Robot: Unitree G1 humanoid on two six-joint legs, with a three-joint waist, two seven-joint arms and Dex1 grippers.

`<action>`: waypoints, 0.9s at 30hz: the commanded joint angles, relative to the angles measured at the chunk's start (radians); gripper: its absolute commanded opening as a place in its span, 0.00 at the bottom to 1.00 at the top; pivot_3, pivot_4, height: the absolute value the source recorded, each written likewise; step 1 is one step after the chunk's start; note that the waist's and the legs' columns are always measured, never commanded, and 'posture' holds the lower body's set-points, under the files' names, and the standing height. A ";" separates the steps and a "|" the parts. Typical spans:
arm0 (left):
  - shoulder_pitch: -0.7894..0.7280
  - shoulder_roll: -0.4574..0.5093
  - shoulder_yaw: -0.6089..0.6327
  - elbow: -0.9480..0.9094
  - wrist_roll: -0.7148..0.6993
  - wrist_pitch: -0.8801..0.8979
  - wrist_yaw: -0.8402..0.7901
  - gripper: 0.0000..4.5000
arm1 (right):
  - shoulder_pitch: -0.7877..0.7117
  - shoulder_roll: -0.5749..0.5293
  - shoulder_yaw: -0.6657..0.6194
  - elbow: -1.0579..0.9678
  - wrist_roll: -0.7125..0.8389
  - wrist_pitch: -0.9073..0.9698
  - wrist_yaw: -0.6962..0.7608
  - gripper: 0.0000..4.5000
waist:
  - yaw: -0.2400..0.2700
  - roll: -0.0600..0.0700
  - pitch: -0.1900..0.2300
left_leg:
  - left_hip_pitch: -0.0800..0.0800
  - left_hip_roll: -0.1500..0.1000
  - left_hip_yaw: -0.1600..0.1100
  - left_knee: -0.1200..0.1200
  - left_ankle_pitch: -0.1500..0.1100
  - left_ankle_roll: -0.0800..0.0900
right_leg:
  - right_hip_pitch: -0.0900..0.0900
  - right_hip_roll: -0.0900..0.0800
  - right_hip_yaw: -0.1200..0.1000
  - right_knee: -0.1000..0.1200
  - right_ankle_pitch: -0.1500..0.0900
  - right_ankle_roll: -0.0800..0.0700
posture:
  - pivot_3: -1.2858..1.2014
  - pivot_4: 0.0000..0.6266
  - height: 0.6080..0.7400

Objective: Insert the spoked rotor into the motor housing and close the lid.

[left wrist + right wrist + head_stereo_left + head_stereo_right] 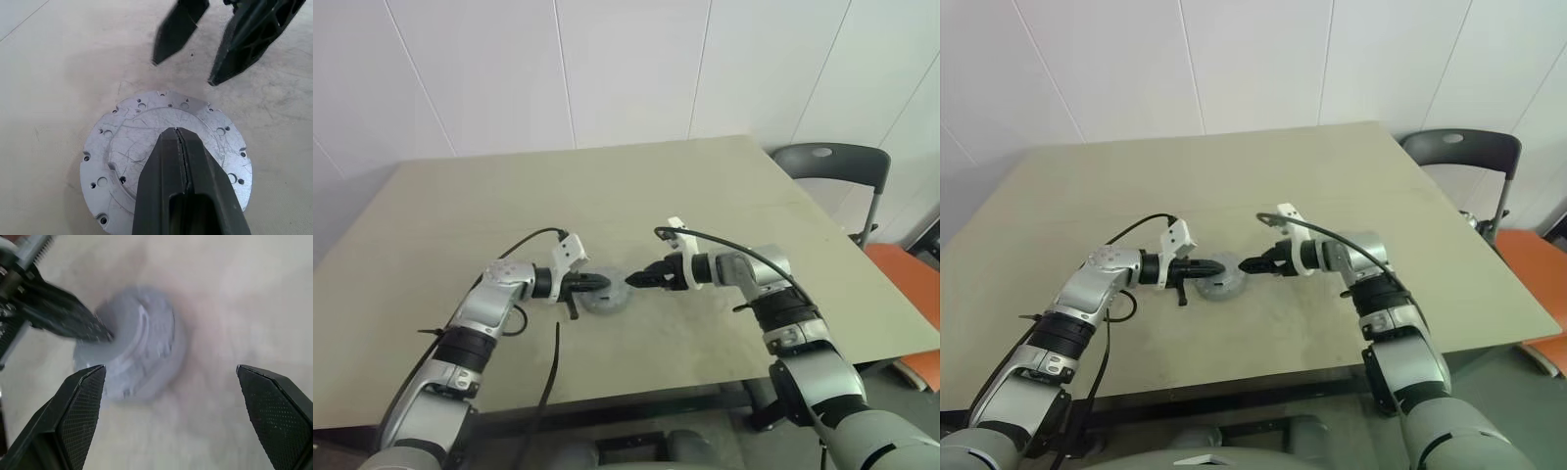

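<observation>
A flat pale grey metal disc with small holes around its rim, taken to be the lid (166, 161), is seen lying on the beige table (705, 196), apparently seated on top of the motor housing, whose body is hidden beneath it. The spoked rotor is presumed to be already inside, though this cannot be confirmed. The left claw (180, 147) is held with its fingers pressed together, tips resting over the centre of the lid; whether firm contact is made cannot be told. The right claw (171, 377) is held with its fingers spread wide, empty, just beside the assembly on the opposite side. The closing step is judged to be in hand. For the next move, downward pressure on the lid is called for, with the housing braced against sliding, until the lid is seated flush.
</observation>
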 commanded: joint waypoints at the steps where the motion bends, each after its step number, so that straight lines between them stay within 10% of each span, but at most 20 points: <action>1: 0.036 0.014 -0.058 0.046 0.046 0.037 -0.013 0.00 | -0.036 0.005 -0.031 -0.019 0.050 0.129 -0.027 1.00 | 0.000 0.000 0.000 | 0.000 0.000 0.000 0.000 0.000 0.000 | 0.000 0.000 0.000 0.000 0.000 0.000 | 0.52 0.00 1.00; 23: 0.036 0.005 -0.059 0.034 0.048 0.012 -0.009 0.00 | -0.146 0.414 -0.655 0.158 0.172 0.520 -0.634 1.00 | -0.008 0.001 0.000 | -0.001 0.000 0.000 -0.001 0.000 0.000 | -0.002 0.000 0.000 0.000 0.000 -0.001 | 0.52 0.00 1.00; 27: 0.035 0.010 -0.060 0.041 0.053 0.004 -0.007 0.00 | -0.117 0.433 -0.678 0.138 0.223 0.520 -0.666 0.75 | -0.014 0.002 0.000 | -0.001 0.000 0.000 -0.002 0.000 0.000 | -0.002 0.000 0.001 0.000 0.000 0.000 | 0.52 0.00 1.00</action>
